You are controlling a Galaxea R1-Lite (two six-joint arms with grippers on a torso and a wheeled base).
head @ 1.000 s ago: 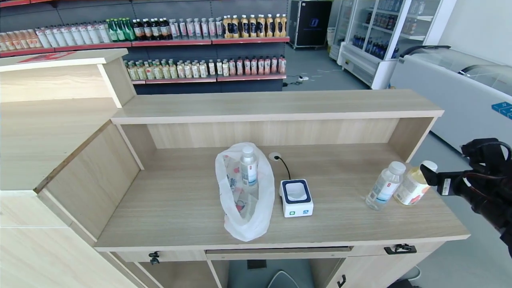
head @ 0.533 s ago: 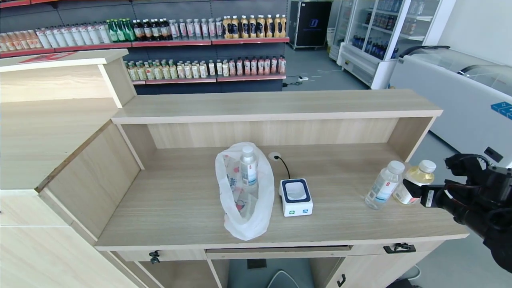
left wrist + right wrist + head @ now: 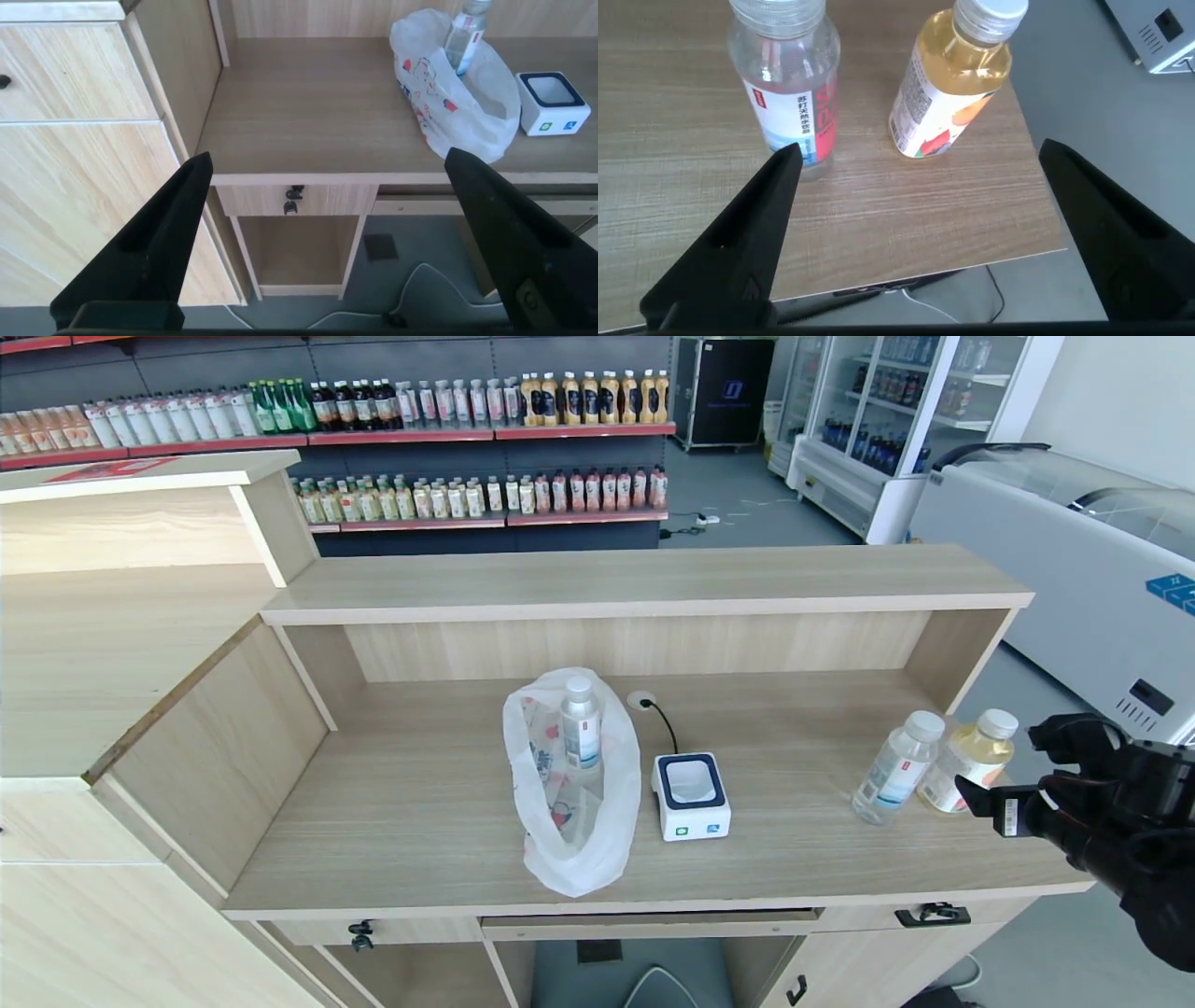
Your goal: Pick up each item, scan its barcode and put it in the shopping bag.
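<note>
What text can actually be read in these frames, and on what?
Nothing reads clearly enough to quote.
clear bottle label: vertical print, too small.
yellow drink bottle label: blurred.
shopping bag: red pattern, illegible.
scanner: two small icons, no words.
shelf bottles: too small.

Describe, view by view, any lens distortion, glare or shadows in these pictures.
Head view: the wide-angle lens bows the store shelves; light is soft, shadows on the counter faint. Right wrist view: the water bottle and yellow drink bottle lean apart; small glints on the water bottle. Left wrist view: the shopping bag shows no harsh glare.
</note>
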